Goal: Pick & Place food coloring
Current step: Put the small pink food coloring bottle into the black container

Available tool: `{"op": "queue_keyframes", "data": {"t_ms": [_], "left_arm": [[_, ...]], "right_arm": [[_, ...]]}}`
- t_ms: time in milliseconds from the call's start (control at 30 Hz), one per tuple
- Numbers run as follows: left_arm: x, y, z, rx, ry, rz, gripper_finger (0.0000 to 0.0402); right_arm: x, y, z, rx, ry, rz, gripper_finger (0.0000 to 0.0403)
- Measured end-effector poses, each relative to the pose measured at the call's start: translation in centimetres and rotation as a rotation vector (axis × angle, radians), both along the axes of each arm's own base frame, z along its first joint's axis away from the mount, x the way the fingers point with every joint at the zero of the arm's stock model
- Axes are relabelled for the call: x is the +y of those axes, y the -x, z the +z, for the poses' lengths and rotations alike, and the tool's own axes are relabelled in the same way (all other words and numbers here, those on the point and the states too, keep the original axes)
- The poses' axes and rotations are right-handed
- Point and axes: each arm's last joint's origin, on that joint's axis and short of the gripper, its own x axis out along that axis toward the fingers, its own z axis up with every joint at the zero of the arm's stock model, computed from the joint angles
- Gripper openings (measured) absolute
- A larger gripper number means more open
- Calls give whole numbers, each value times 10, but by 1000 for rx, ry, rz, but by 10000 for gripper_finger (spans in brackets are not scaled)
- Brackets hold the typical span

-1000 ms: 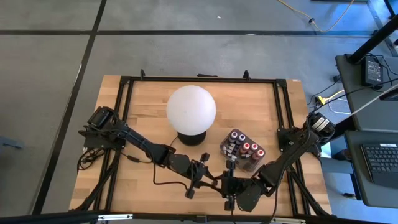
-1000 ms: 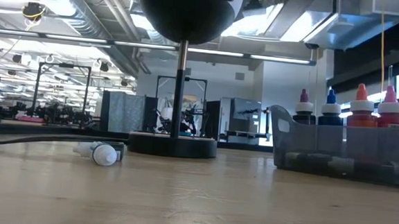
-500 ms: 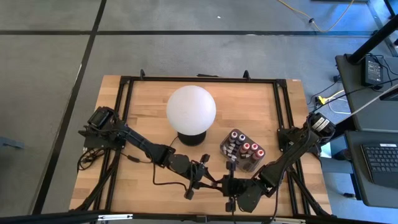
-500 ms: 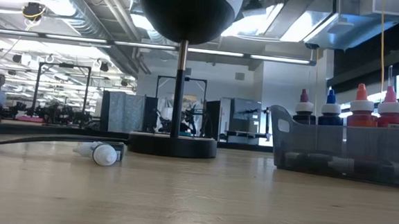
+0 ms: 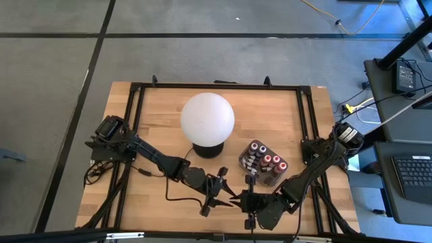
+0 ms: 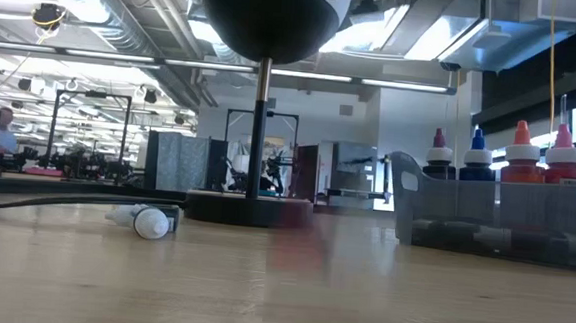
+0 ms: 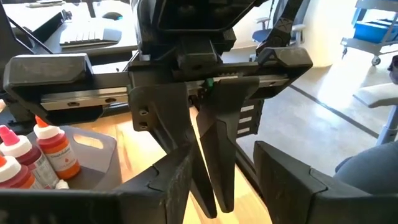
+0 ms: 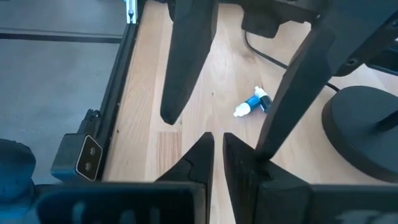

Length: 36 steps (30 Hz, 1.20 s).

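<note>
A wooden table (image 5: 283, 115) carries a white globe lamp (image 5: 207, 118) on its dark base near the middle, with a dark translucent tray (image 5: 264, 167) just to its right holding upright food coloring bottles (image 5: 266, 160) with red and dark caps. Both arms meet at the near edge of the table, facing each other: the left gripper (image 5: 217, 192) has its fingers spread apart and holds nothing visible, while the right gripper (image 5: 248, 202) has its fingers (image 8: 208, 155) pressed together, no bottle visible between them. Two small bottles with pale tips lie on their sides on the wood beside the lamp base.
</note>
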Motion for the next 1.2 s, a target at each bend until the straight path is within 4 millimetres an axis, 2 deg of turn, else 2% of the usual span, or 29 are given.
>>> {"op": "queue_keyframes", "data": {"t_ms": [167,267,333,467,567,700,800,967,1100,1200], "left_arm": [[1,2,-6,71,-36,4,167],[4,4,-20,172,-80,19,165],[4,5,-22,196,-95,33,169],[6,8,-27,263,-133,52,191],[8,12,-34,351,-150,59,215],[11,23,-49,556,-159,14,241],[13,36,-59,766,-104,-2,247],[16,55,-69,1062,-19,-5,246],[16,67,-73,1154,-88,-69,242],[11,71,-73,1135,-165,-166,242]], "right_arm": [[-1,1,-2,21,10,4,40],[-1,1,0,23,11,12,40],[-1,2,-2,50,18,33,40],[-1,2,-3,55,34,44,43],[-3,1,-3,59,36,37,60],[-8,-3,-3,59,21,11,101],[-12,-5,-5,63,27,1,128],[-20,-7,-14,83,73,1,149],[-30,-12,-19,94,62,-41,151],[-37,-15,-22,100,46,-75,151]]}}
